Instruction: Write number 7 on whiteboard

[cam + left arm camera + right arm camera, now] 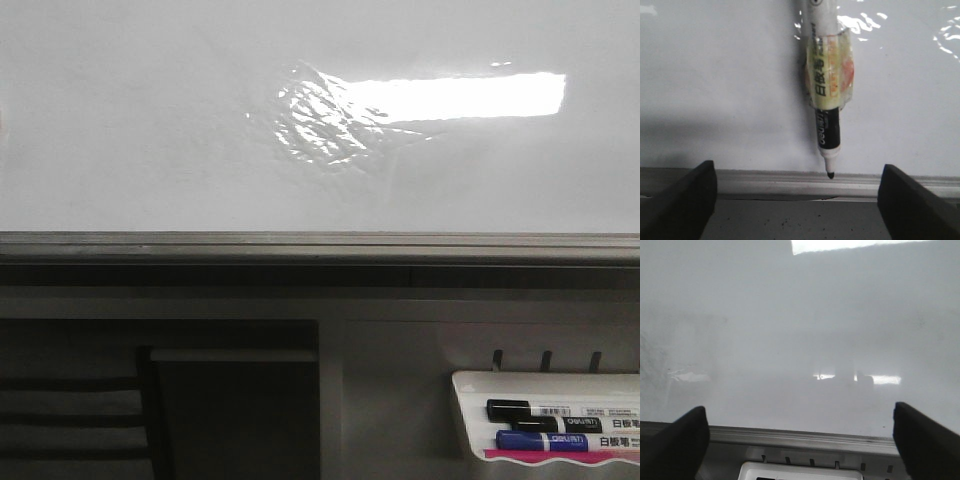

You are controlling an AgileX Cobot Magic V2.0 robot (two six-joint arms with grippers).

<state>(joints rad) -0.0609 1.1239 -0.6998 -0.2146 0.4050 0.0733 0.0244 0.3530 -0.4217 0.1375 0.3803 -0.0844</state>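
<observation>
The whiteboard (150, 130) fills the upper front view, glossy white with a bright reflection (470, 97) and a grey lower rim (300, 243). No number 7 shows on it in any view. Neither gripper shows in the front view. In the left wrist view my left gripper (797, 200) is open, its fingers (685, 200) wide apart with nothing between them. A black-and-white marker (826, 90), wrapped in yellowish tape, reaches in from beyond the fingers, its uncapped tip (830, 175) at the board's rim (765, 180). My right gripper (800, 440) is open and empty, facing the board (790, 315).
A small white marker tray (545, 420) hangs below the rim at the lower right, holding two black markers (525, 410) and a blue marker (540, 441). The tray's edge shows in the right wrist view (800, 471). Dark shelving (150, 410) lies below the rim on the left.
</observation>
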